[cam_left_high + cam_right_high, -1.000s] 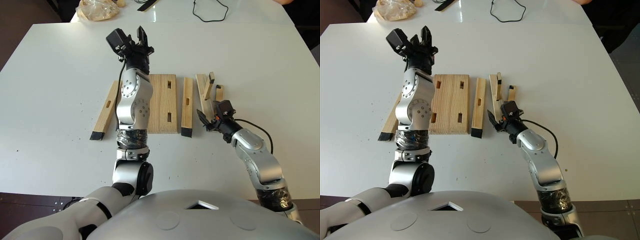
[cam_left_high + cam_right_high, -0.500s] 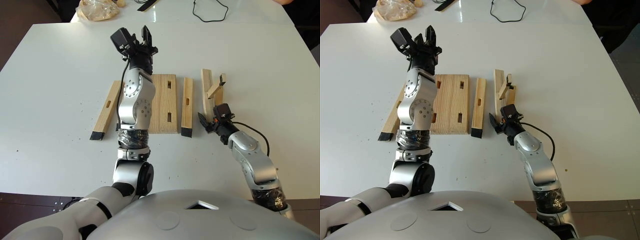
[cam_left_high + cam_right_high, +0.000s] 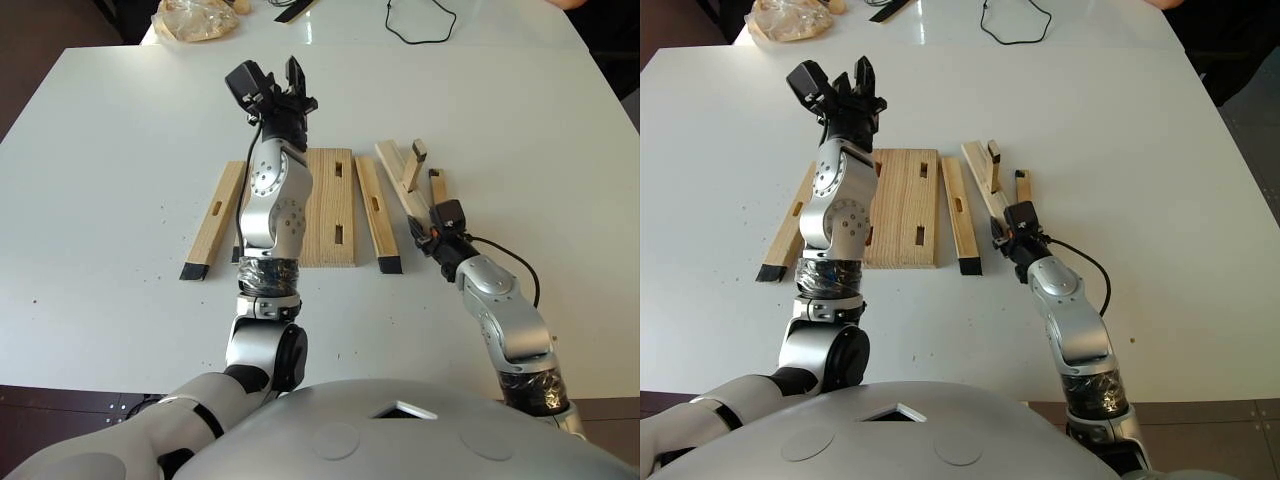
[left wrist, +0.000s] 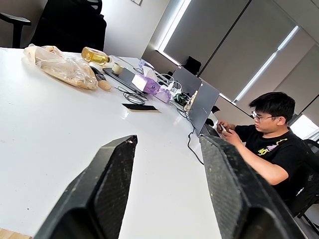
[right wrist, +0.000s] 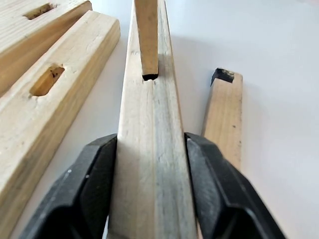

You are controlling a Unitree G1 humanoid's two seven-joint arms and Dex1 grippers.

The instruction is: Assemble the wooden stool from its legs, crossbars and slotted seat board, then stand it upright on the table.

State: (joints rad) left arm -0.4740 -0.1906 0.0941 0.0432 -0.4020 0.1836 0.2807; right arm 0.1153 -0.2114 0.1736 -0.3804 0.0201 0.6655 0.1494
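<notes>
— Where does my right arm stand?
— Nearest you, your right gripper (image 5: 151, 167) is closed on the near end of a leg (image 5: 149, 107), with a finger (image 5: 92, 172) pressed to each side. The leg lies on the table (image 3: 560, 150), running away from you and slanting left, to the right of the slotted seat board (image 3: 330, 205).
— Is anything fitted to it?
— One crossbar (image 3: 413, 166) has its end in the leg's slot and stands out at a slant. I judge it only part seated. A loose crossbar (image 3: 438, 186) lies just beside it, on the right.
— So which step is this?
— Early assembly, as I read it: joining crossbars to legs. A second leg (image 3: 376, 212) lies flat between the held one and the board, and a third leg (image 3: 212, 222) lies on the board's left. Nothing is in the board's slots yet.
— And my left?
— Your left gripper (image 3: 273, 82) is raised over the board's far edge, fingers partly open, holding nothing.
— Next move?
— Lift the gripped leg, with its crossbar, off the table and keep the left raised. A knock may lever the crossbar out
</notes>
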